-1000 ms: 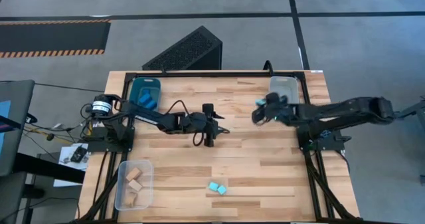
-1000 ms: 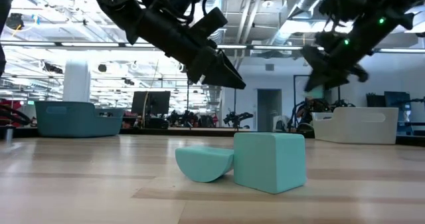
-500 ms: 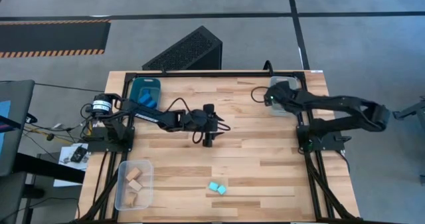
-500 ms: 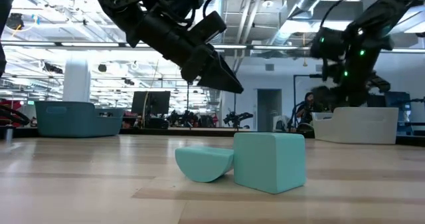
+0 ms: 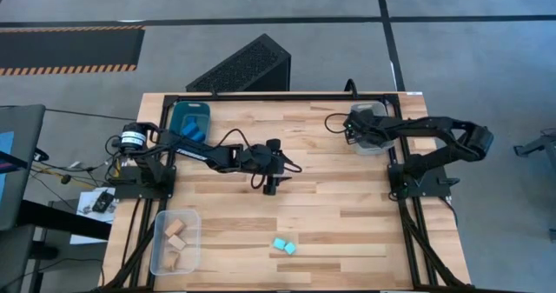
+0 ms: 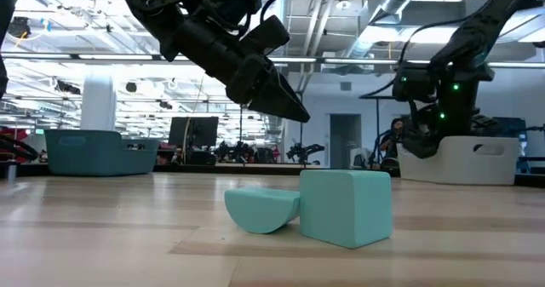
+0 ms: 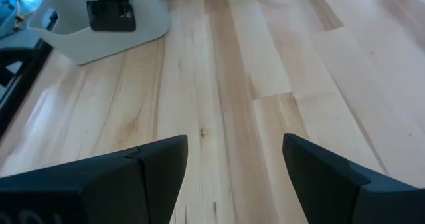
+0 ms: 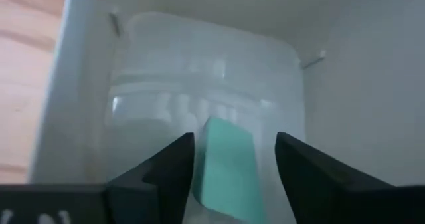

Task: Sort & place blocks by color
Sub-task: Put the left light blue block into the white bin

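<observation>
Wooden table (image 5: pixel 347 215): two turquoise blocks (image 5: pixel 284 246), tan-block bin (image 5: pixel 176 241)

Overhead, table-level, two wrist views — table (image 5: pixel 347 215) shared.

Even, bright light from ceiling strips in the room behind, seen in low view. Shadows under arms soft, short. Table (image 5: pixel 330 206) evenly lit, no glare. Low view: near blocks (image 6: pixel 311 206) sharp, far room hazy. Right wrist view: bin (image 8: pixel 199 84) blurred, washed out. Left wrist fingers (image 7: pixel 119 177) soft-edged.
</observation>
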Robot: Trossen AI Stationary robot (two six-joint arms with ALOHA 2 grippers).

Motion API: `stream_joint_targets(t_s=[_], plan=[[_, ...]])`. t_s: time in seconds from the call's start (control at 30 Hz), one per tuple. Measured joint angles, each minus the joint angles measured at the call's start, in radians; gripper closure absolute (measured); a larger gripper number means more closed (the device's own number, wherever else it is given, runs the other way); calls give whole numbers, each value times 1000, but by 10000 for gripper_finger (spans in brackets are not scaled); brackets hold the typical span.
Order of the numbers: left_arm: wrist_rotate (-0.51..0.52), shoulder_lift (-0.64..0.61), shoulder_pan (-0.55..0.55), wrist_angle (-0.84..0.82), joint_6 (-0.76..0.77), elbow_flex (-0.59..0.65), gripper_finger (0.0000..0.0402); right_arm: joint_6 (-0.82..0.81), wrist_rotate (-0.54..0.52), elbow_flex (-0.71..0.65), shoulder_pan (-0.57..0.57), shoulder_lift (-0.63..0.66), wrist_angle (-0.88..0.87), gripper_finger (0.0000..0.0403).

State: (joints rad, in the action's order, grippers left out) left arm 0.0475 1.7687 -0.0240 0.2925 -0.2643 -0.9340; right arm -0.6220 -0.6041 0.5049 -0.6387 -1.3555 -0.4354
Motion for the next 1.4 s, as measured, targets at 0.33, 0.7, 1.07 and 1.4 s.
stream_joint_targets(t_s=[0.33, 0.7, 1.07, 1.4], plan=[[96, -6, 104, -158, 73, 0, 164, 38, -61, 0, 148, 232, 2, 160], [-194, -1, 352, -60, 118, 25, 164, -218, -81, 0, 622, 366, 77, 164], [93, 35, 533, 86, 161, 23, 164, -539, -359, 6, 1024, 175, 154, 164], [112, 223, 517, 228, 123, 25, 164, -572, -356, 76, 1105, 104, 153, 164]])
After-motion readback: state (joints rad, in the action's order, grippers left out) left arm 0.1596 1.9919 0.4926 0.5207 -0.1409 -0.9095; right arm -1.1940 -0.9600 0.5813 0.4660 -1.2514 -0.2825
